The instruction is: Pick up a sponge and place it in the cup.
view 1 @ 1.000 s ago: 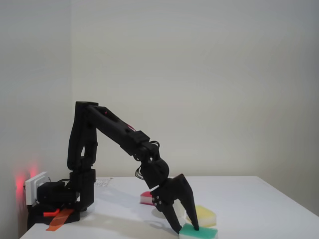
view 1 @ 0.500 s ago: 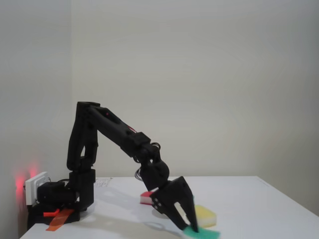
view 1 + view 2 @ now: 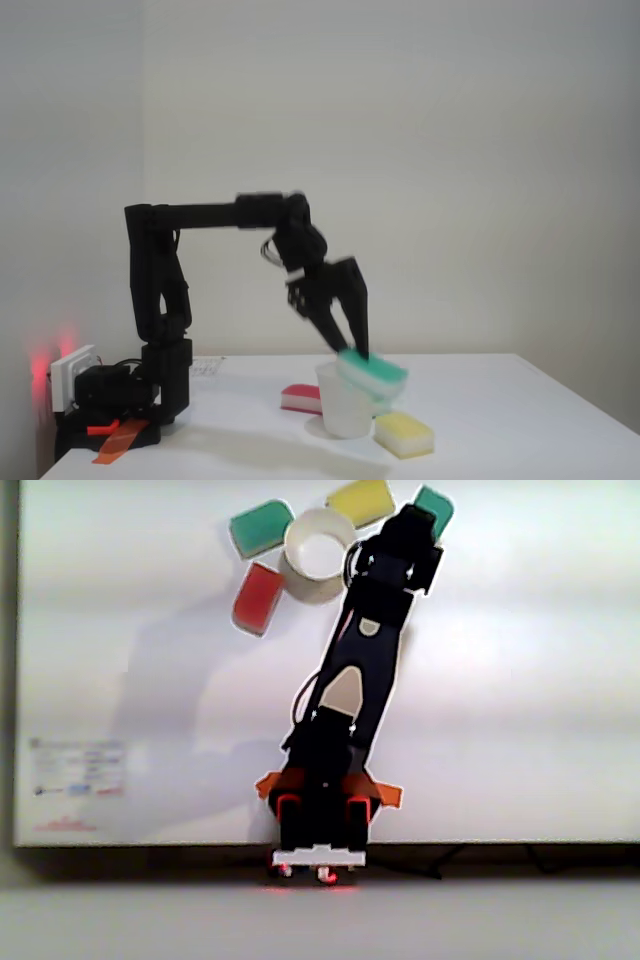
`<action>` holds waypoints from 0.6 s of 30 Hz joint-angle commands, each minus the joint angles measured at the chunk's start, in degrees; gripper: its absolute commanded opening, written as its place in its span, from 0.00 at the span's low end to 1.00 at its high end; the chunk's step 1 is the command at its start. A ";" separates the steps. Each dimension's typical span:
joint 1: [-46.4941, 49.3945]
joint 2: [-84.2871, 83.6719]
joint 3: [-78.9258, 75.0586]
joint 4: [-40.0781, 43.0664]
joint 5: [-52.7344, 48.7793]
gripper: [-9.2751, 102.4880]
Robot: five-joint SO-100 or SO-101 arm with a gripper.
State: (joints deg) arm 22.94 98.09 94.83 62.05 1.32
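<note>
The white desk (image 3: 500, 410) carries the black arm (image 3: 200, 215), which reaches out level from its base and bends down at the wrist. Its tool (image 3: 352, 352) is clamped on the green-and-white sponge (image 3: 375, 370), held tilted in the air beside the cup (image 3: 343, 405). From above, the sponge (image 3: 436, 507) pokes out beyond the tool (image 3: 425, 515), right of the cup (image 3: 296, 572), with a second green sponge (image 3: 260, 528), a yellow one (image 3: 361, 500) and a red one (image 3: 257, 597) around the cup
</note>
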 commanded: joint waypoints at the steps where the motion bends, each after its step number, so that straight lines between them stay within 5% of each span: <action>1: -0.70 2.99 -10.28 7.56 1.41 0.08; 9: -7.73 5.45 -20.65 20.13 2.64 0.08; 18: -18.11 13.62 -10.81 20.83 3.43 0.08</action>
State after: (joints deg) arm 6.68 108.54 81.30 82.62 3.87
